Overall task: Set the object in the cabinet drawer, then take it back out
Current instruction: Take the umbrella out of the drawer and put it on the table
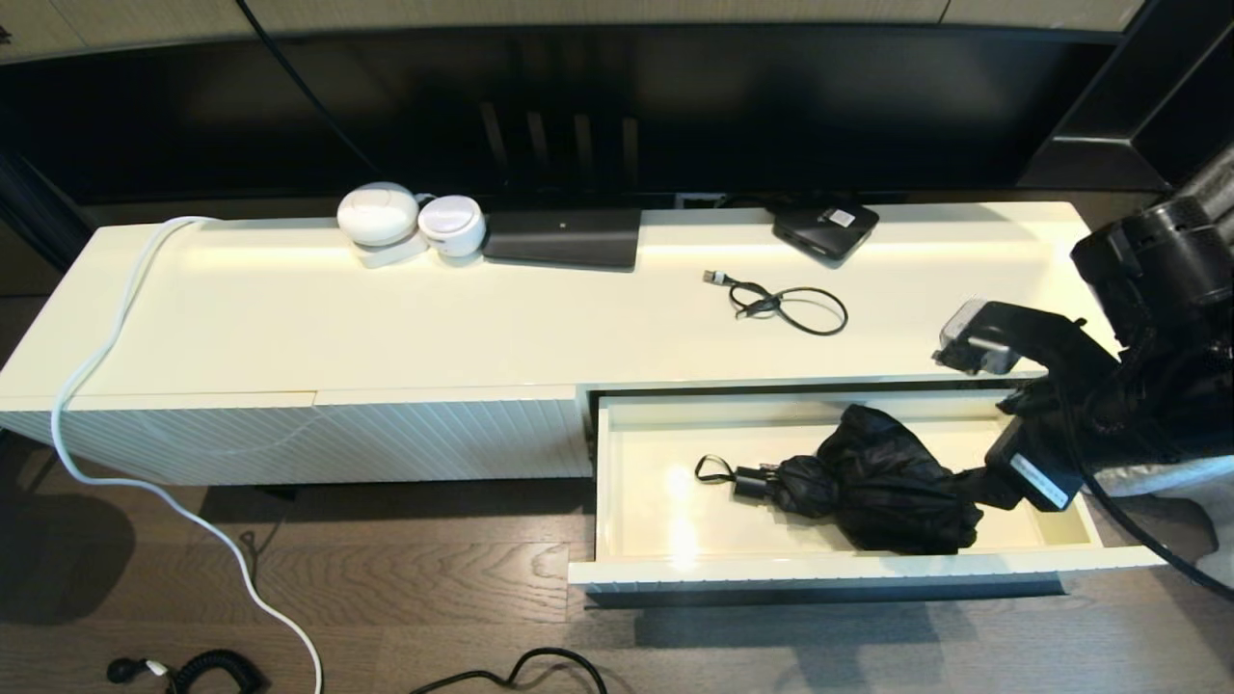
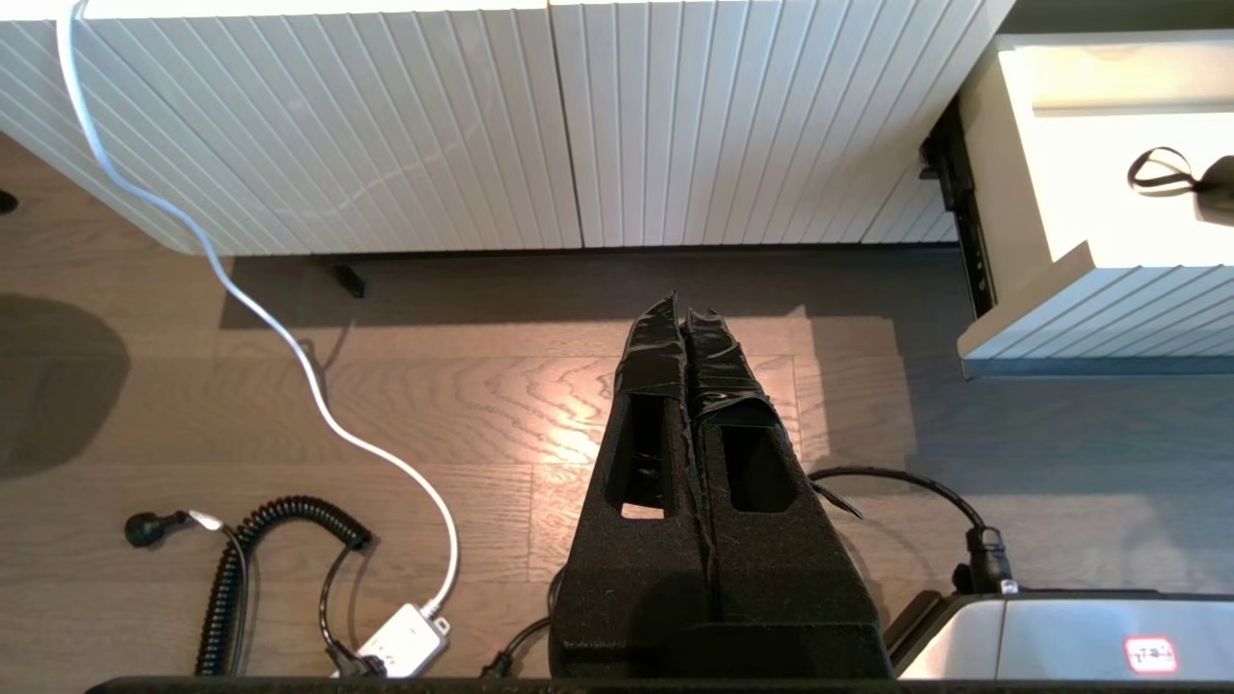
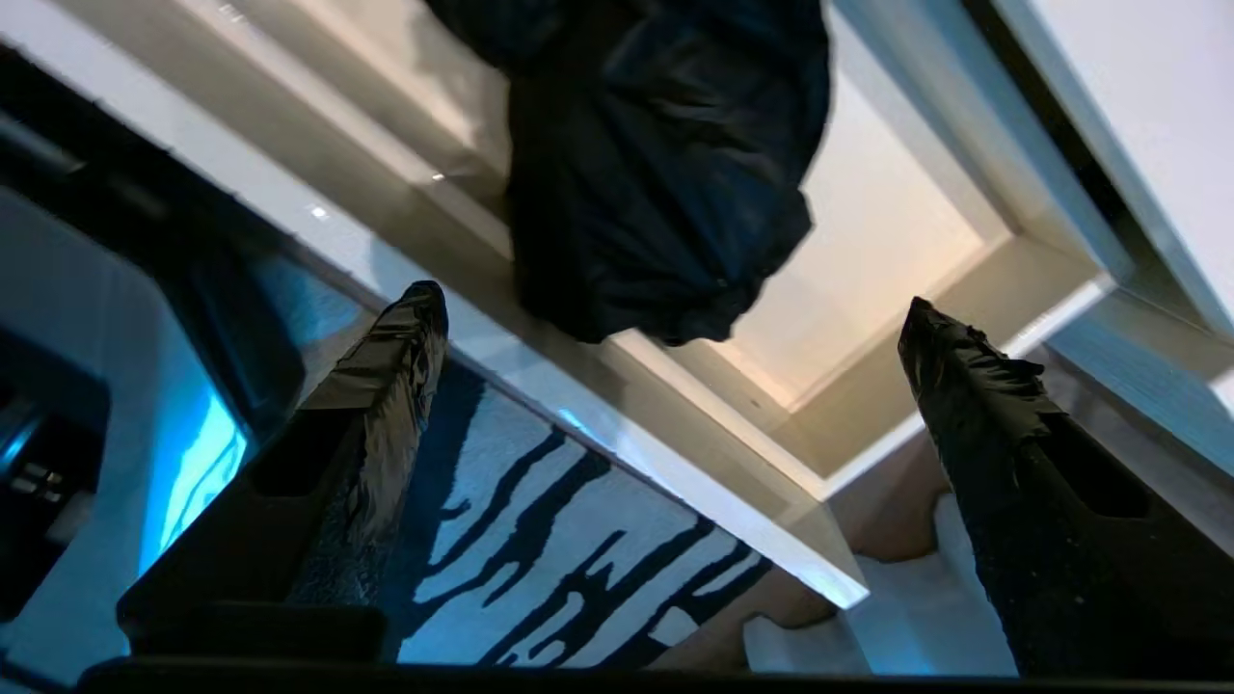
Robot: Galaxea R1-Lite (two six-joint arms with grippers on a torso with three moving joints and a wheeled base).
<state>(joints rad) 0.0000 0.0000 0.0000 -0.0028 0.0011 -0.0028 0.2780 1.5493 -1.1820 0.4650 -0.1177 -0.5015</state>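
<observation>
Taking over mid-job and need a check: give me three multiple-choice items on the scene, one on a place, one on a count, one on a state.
1. Where is the folded black fabric umbrella?
A. on the cabinet top
B. in the open cream cabinet drawer
C. on the floor

2. How many round white plastic devices stand on the cabinet top?
A. one
B. two
C. four

3. How do the right gripper jaws stand?
A. apart, empty
B. shut on the umbrella
C. shut on a cable

Answers: B, it lies inside the drawer; B, a pair sits by the flat black box; A, both fingers are spread short of the umbrella.
</observation>
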